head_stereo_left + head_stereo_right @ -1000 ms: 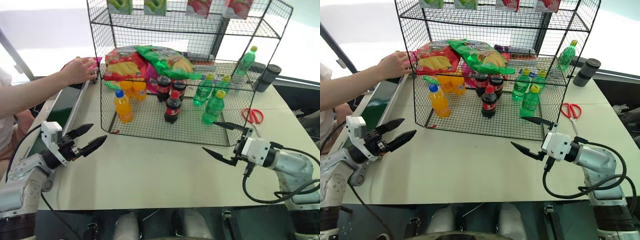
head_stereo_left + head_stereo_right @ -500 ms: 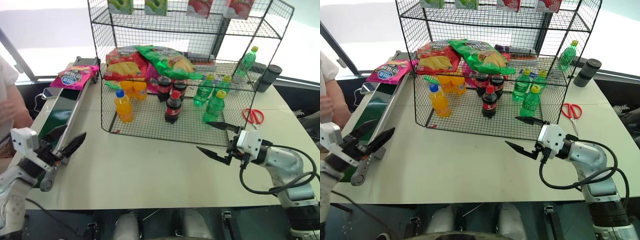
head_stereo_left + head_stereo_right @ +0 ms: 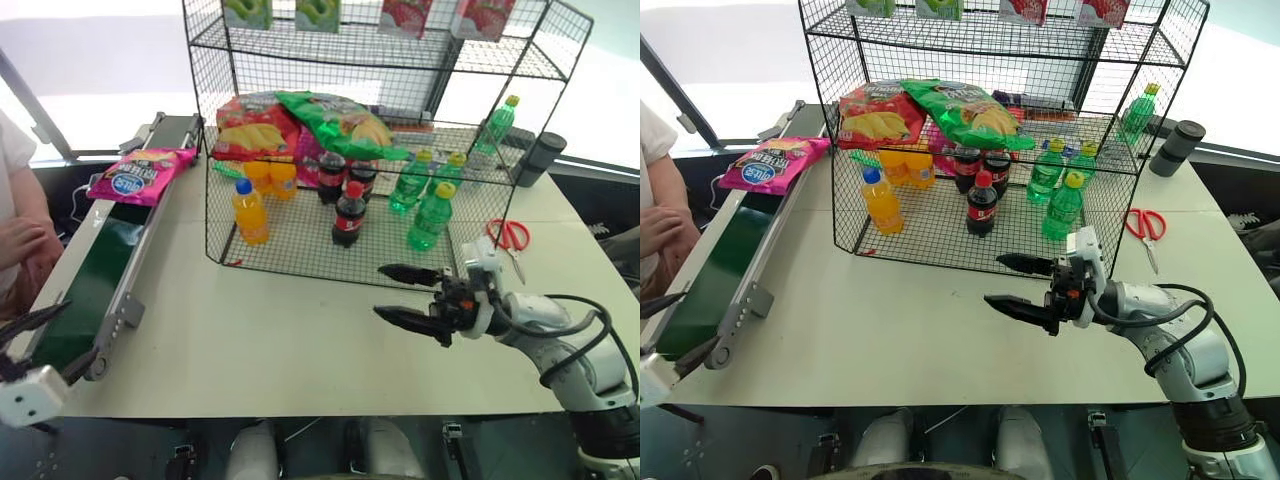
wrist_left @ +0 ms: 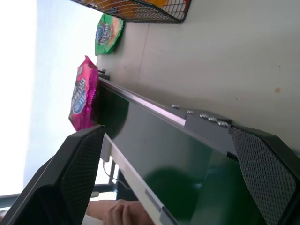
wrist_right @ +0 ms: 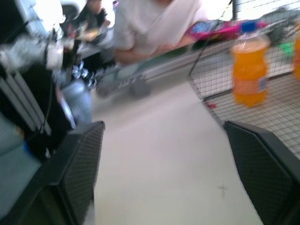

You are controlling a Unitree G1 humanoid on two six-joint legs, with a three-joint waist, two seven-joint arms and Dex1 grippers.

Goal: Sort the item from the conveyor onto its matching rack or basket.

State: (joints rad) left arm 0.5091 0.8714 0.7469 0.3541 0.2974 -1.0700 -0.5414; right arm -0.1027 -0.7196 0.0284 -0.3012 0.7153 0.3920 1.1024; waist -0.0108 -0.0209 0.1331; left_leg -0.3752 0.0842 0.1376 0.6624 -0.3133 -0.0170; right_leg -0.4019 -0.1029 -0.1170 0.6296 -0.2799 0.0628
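**Pink bag now free at far end of belt; left arm pulled back to near end**

Since the earlier frame we note the person's hand has gone from the far belt end, leaving the pink chip bag (image 3: 140, 174) lying there across the conveyor (image 3: 96, 272), long axis roughly crosswise to the belt. Left gripper (image 4: 164, 164) has drawn back to the belt's near left end, fingers wide, empty; the bag lies far up the belt from it. Black wire rack (image 3: 400, 150) stands centre. Right gripper (image 3: 410, 295), also spread wide and empty, has shifted leftward before the rack. We judge the left arm nearer.
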